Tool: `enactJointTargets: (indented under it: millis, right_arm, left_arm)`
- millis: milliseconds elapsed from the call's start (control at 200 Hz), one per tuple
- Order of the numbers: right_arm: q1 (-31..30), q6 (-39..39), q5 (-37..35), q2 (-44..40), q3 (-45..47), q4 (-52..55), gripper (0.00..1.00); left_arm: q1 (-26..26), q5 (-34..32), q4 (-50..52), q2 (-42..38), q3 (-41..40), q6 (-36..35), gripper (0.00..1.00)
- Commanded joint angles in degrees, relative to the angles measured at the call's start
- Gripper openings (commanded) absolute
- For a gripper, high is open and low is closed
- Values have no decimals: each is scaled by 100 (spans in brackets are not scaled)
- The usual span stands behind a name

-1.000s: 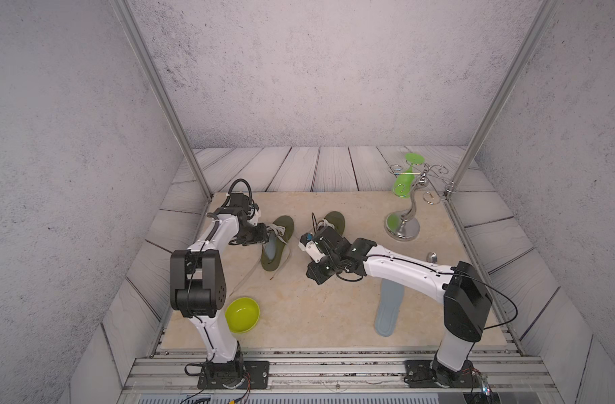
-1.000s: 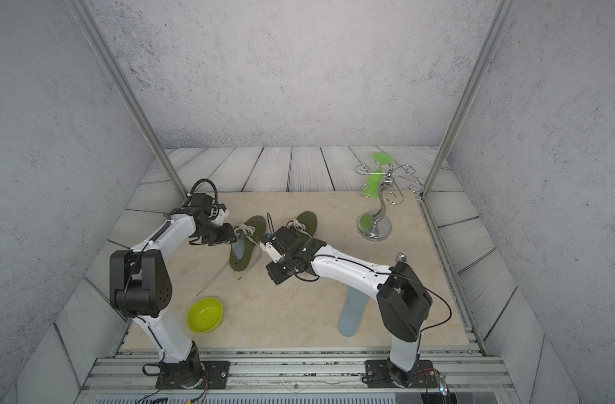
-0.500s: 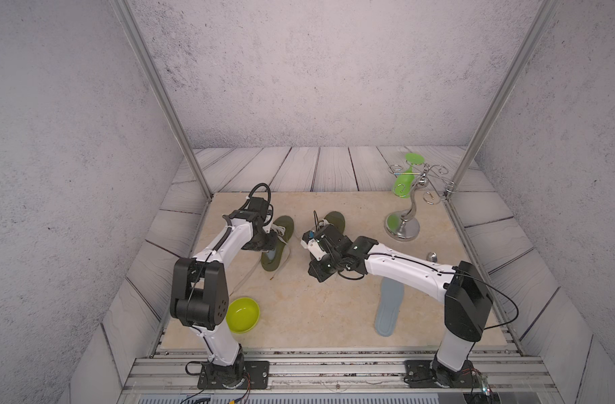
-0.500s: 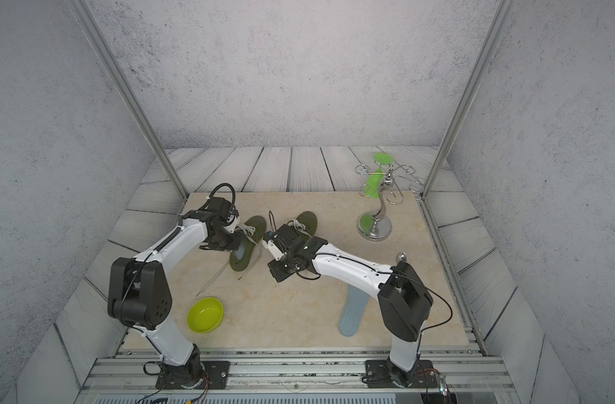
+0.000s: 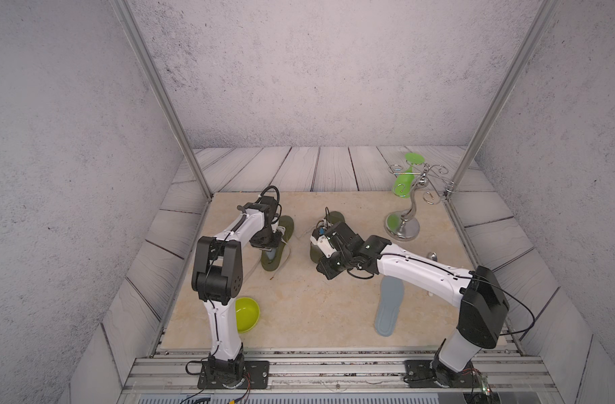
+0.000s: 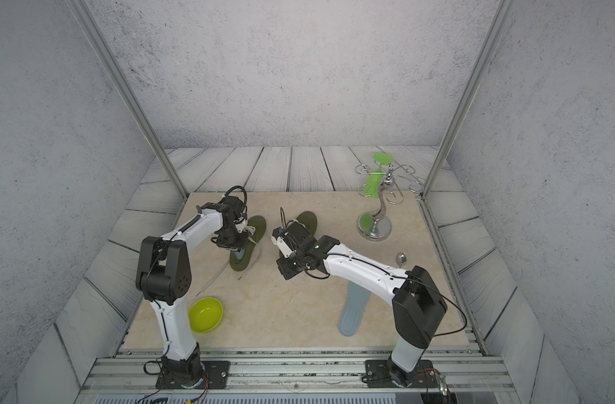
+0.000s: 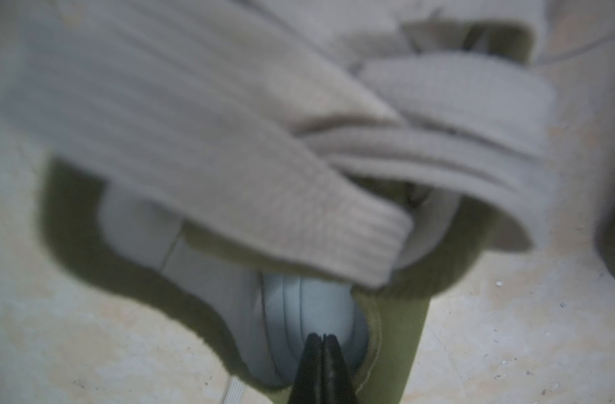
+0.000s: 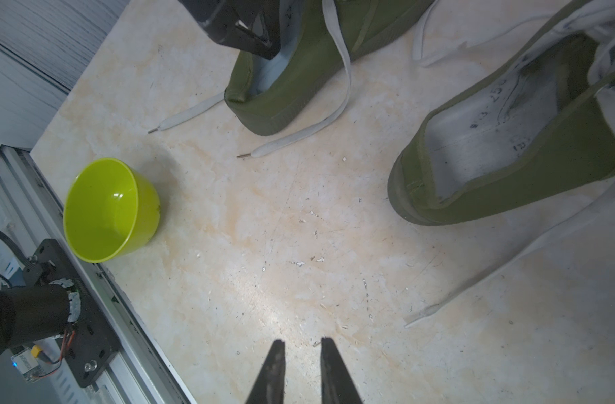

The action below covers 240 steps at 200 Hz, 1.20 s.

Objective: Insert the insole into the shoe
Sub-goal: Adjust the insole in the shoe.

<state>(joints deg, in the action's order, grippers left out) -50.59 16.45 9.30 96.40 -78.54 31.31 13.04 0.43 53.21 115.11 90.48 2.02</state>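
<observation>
- Left gripper (image 7: 322, 337): a second ago it stood beside the left shoe (image 5: 268, 266). It is now above the heel opening, and its jaws have closed.
- Jaws fully together, nothing between them. Tips are on the heel end of the grey-blue insole (image 7: 309, 307), which lies inside that shoe.
- Right gripper (image 8: 302, 344): position little changed. Jaws slightly apart and empty, over the bare table (image 8: 299, 227), near the right shoe (image 8: 561, 164).
- Spare insole (image 5: 388, 306): flat on the table beside the right arm, unmoved.

Grey walls (image 5: 316, 70), plank floor (image 5: 299, 168), marble tabletop (image 5: 316, 307)
</observation>
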Motion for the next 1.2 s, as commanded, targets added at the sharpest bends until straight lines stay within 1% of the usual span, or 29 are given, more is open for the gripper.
enactJointTargets:
  millis: [0,295,385,570,706,786,1006,1196]
  right_arm:
    - [32,-10,-51,-260,126,35,21]
    - [40,-17,37,-185,87,-28,21]
    - [40,-19,44,-174,84,-28,21]
    - [44,-19,55,-183,100,-20,21]
    - [48,-35,19,-205,94,24,20]
    - [49,-45,-7,-225,102,41,20]
    - [53,-71,-9,-186,69,43,20]
    - [55,-55,46,-103,-3,0,20]
  left_arm:
    - [100,-251,489,66,125,-234,2]
    - [217,-521,733,-92,-16,-421,7]
    - [217,-657,613,-218,-152,-407,7]
    - [217,-332,-134,-501,-514,-238,10]
    - [217,30,-517,-428,-663,-150,14]
    - [217,159,-483,-277,-650,-158,14]
    - [226,-297,-142,-345,-698,-285,14]
    - [226,-315,23,-463,-839,-361,15]
